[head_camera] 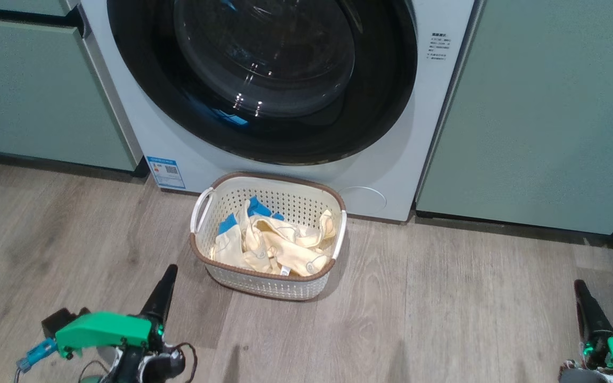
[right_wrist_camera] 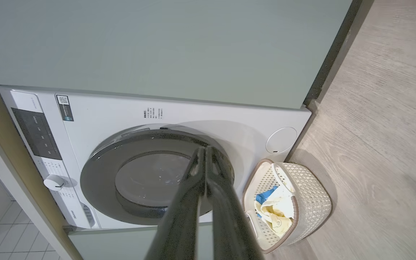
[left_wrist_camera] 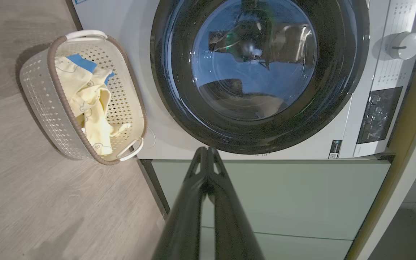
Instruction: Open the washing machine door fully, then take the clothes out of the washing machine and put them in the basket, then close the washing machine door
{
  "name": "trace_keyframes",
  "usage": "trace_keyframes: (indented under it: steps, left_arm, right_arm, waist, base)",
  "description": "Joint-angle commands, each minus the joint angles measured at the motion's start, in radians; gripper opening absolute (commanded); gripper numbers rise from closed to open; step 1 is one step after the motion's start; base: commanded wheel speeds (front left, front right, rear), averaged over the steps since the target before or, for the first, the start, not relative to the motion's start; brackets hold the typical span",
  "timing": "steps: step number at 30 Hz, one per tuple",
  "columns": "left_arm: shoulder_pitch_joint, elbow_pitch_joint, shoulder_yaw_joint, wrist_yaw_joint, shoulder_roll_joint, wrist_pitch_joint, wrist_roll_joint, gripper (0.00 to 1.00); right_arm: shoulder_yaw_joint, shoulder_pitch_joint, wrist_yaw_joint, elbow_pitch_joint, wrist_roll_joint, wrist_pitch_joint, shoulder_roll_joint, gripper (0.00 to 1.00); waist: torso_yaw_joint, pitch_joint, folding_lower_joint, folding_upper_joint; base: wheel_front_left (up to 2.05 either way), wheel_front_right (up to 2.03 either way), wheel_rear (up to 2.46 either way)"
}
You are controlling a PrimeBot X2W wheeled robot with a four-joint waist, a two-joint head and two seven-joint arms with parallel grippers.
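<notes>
W/ clothes [head_camera: 269, 242] lying in the basket [head_camera: 264, 287], just in front of the washer [head_camera: 434, 106], & the door [head_camera: 264, 80] looking shut flush, L hand [head_camera: 167, 276] & R hand [head_camera: 582, 291] are being held pinched closed, empty, well back, any latch check being best done w/o nudging the basket.

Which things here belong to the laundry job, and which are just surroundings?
Job:
washing machine
washing machine door, shut
basket, in front of the machine
clothes, lying in the basket

Surroundings:
green cabinet panels
wood floor
control dial
</notes>
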State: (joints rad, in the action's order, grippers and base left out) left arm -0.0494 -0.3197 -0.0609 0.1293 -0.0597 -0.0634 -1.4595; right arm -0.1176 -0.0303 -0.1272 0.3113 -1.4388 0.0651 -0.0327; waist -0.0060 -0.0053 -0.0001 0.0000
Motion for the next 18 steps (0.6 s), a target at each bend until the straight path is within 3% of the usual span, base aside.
trace_keyframes:
  steps: [1, 18]
  left_arm:
    - [-0.056, 0.042, -0.035, 0.001, -0.006, -0.011, -0.024, 0.0]
    - [-0.059, 0.075, -0.053, 0.001, 0.01, -0.05, -0.149, 0.0]
  right_arm:
    - [0.013, -0.066, -0.003, -0.044, -0.027, 0.009, -0.017, 0.0]
    - [0.004, -0.078, -0.003, -0.067, -0.17, 0.048, -0.018, 0.0]
  waist:
    - [0.001, 0.001, 0.0001, 0.0]
    - [0.006, 0.008, 0.0001, 0.0]
  base:
    - [0.0, 0.0, 0.0]
    - [0.0, 0.0, 0.0]
